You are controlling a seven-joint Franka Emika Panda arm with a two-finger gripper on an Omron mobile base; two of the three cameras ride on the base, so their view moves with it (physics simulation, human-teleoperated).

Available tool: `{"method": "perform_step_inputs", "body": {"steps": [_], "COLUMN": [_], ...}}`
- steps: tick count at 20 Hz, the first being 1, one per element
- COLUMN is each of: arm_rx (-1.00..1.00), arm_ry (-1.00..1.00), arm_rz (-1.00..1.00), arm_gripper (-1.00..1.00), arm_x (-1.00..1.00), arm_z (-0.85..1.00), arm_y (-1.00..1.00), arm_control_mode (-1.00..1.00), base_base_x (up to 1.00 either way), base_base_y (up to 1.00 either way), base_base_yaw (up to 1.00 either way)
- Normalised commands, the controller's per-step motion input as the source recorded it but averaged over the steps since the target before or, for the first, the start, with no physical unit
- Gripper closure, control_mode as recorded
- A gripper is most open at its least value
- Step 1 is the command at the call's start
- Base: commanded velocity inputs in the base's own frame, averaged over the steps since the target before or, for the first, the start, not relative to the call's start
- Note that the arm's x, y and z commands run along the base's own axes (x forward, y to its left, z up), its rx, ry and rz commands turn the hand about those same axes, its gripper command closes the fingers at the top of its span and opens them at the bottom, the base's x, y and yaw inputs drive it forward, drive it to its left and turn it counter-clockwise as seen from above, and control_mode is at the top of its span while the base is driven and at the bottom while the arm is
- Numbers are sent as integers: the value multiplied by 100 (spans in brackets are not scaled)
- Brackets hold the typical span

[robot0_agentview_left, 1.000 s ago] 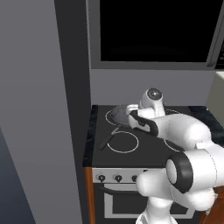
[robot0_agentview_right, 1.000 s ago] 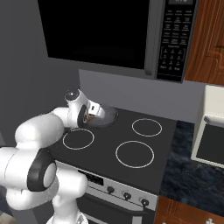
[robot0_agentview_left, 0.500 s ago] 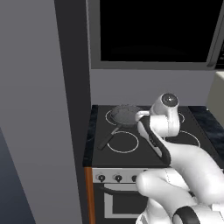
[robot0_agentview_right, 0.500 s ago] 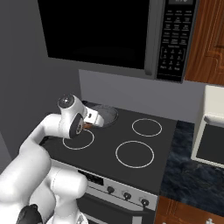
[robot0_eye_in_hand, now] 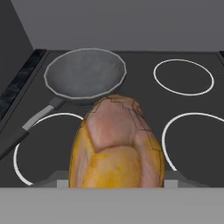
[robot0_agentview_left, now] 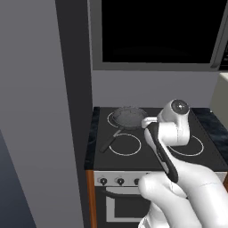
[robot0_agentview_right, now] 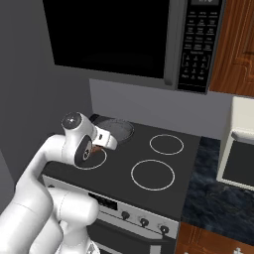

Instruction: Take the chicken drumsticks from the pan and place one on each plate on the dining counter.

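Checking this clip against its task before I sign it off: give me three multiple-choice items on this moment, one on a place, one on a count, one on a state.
1. Where does the pan sit on the stove?
A. a back burner by the wall corner
B. a front burner
C. off the stove

2. How many white burner rings show in the hand view?
A. two
B. four
C. six

3. What is the state of the gripper?
A. open and empty
B. closed on a golden-orange drumstick
C. closed on the pan handle

Answers:
1. A, the pan covers a rear ring beside the grey wall.
2. B, counting the one under the pan.
3. B, the drumstick rises between the fingertips, clear of the pan, which looks empty.
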Motion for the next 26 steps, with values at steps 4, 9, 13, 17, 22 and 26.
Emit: {"method": "perform_step_inputs", "body": {"steps": [4, 9, 13, 17, 22, 26], "arm_rx": [0, 3, 0, 0, 0, 0], "arm_ry": [0, -7, 0, 0, 0, 0], "arm_rz": [0, 0, 0, 0, 0, 0], "arm_gripper": [100, 100, 100, 100, 100, 100], "arm_x": [-2, -22, 0, 0, 0, 0], "arm_z": [0, 0, 0, 0, 0, 0], "arm_y": [0, -3, 0, 0, 0, 0], "arm_control_mode": [-100, 100, 100, 100, 100, 100], "base_base_x": [0, -52, -57, -4, 0, 0], "base_base_y": [0, -18, -21, 6, 13, 5], "base_base_yaw": [0, -6, -42, -97, -100, -100]}}
